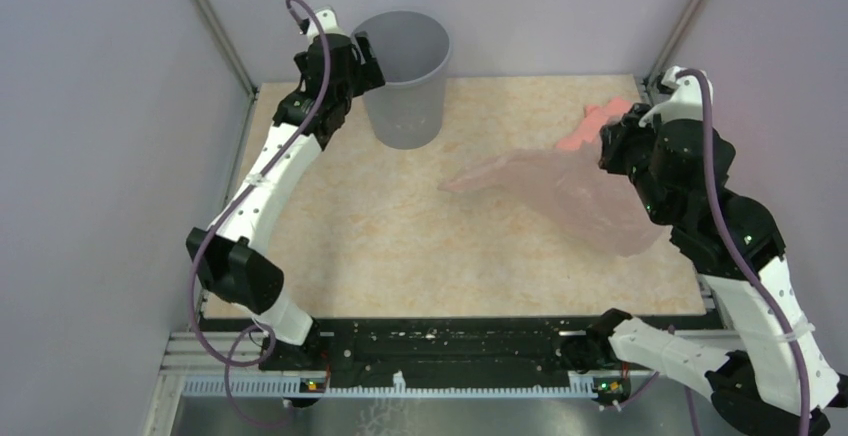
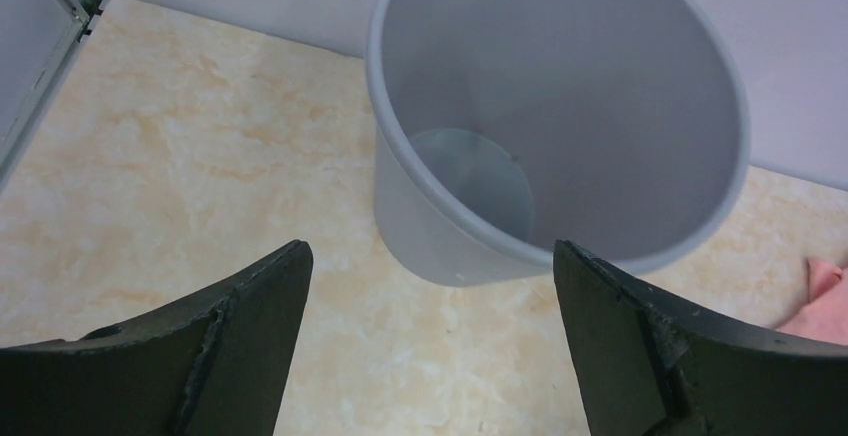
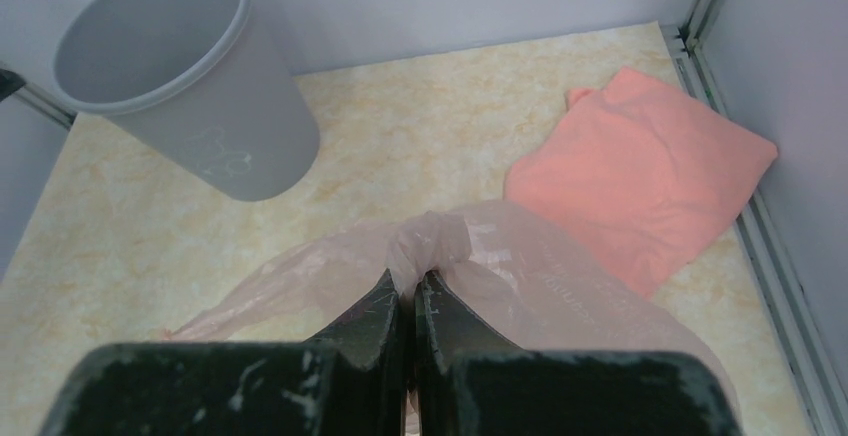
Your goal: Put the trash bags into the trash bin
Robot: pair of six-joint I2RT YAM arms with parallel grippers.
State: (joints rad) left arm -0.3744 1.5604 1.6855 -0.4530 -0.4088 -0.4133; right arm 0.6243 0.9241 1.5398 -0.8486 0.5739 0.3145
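Pale pink, thin and see-through, your trash bag (image 3: 500,266) is crinkled all over. Its gathered top is puckered into a small knot of film where your right fingers (image 3: 380,316) are pressed together on it. From that pinch the plastic fans out wide. In the top view the trash bag (image 1: 570,196) spreads over the right half of the table (image 1: 400,246), with one narrow tail reaching toward the middle and the table's marbled beige showing through it. You cannot tell whether the lower folds rest on the table or hang just clear.

Your right fingers (image 1: 615,151) sit well apart from the trash bin (image 1: 405,116), which stands upright at the far left against the back wall. It is plain grey and smooth-walled, and nothing shows inside it. Your left fingers (image 2: 250,326) are spread wide just beside its near rim, gripping nothing. An opaque salmon-pink folded bundle (image 3: 640,176) lies in the far right corner, partly under the bag's edge.
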